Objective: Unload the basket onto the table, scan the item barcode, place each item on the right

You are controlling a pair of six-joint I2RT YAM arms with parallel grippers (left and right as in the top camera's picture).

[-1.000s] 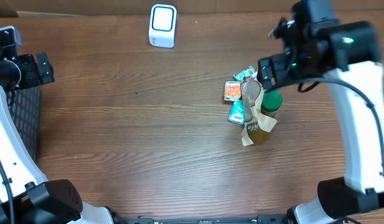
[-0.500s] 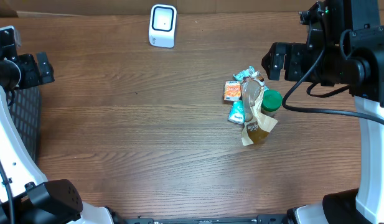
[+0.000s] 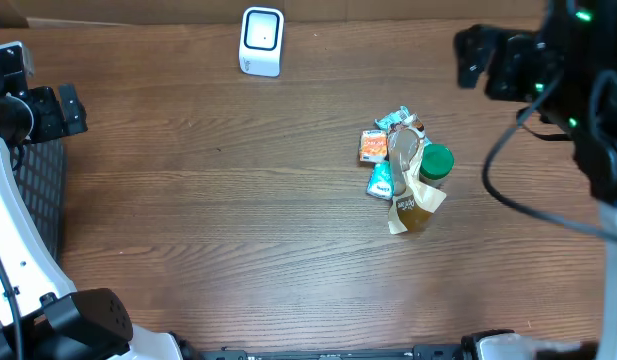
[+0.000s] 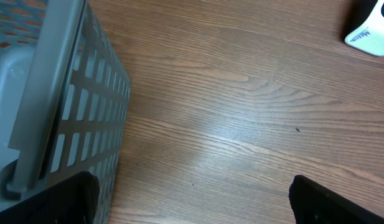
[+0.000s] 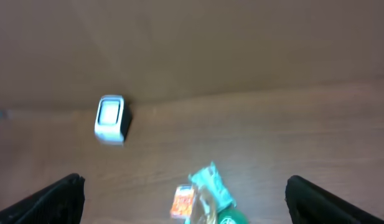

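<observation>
A: Right gripper [image 5: 185, 186] hangs high, fingers [image 5: 51, 202] spread wide, gripping nothing.
B: And the goods?
A: The pile of items [image 3: 406, 170], packets and a green-capped bottle [image 3: 435, 163], lies on the table [image 3: 238, 200] between and below those fingers, untouched; the scanner [image 5: 111, 118] stands beyond, toward the left finger.
B: Left gripper [image 4: 192, 180]?
A: Spread too, empty, basket [image 4: 73, 118] beside its left finger.

Left arm [image 3: 0, 190]: white links, black joint housings.
Right arm [image 3: 548, 65]: black housings, green light [image 3: 585, 14].
Cable [image 3: 486, 172]: thin, black, looping.

Top-down overhead, oblique wrist views, shared scanner [image 3: 261, 40]
</observation>
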